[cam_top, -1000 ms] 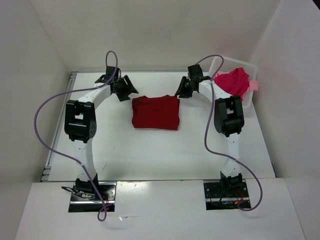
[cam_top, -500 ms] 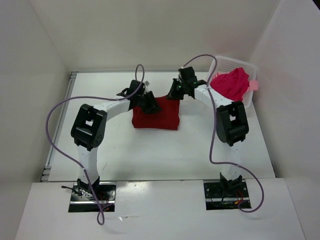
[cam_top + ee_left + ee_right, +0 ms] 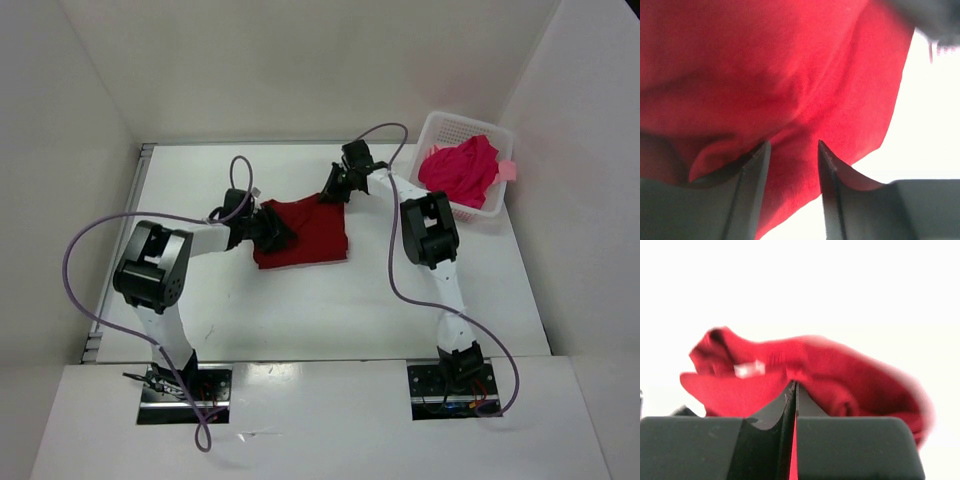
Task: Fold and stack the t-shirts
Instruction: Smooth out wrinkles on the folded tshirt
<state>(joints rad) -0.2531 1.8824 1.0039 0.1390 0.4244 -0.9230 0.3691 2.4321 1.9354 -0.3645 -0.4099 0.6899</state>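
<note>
The folded dark red t-shirt (image 3: 308, 233) lies mid-table, skewed. My left gripper (image 3: 275, 227) is low at its left edge. In the left wrist view the left gripper (image 3: 792, 145) has its fingers apart, with red cloth (image 3: 765, 75) spread in the gap and beyond. My right gripper (image 3: 333, 192) is at the shirt's far right corner. In the right wrist view the right gripper (image 3: 792, 384) is shut, pinching a bunched fold of the red cloth (image 3: 840, 375). The crimson-pink t-shirt (image 3: 462, 168) is heaped in the basket, with a bit of salmon pink t-shirt (image 3: 508, 170) at its right rim.
The white perforated basket (image 3: 442, 124) stands at the back right corner by the right wall. White walls enclose the table on the left, back and right. Purple cables loop above both arms.
Both arms have swung inward onto the dark red shirt. The right gripper has shut on its far corner. The shirt has shifted left and toward me and now lies skewed.
</note>
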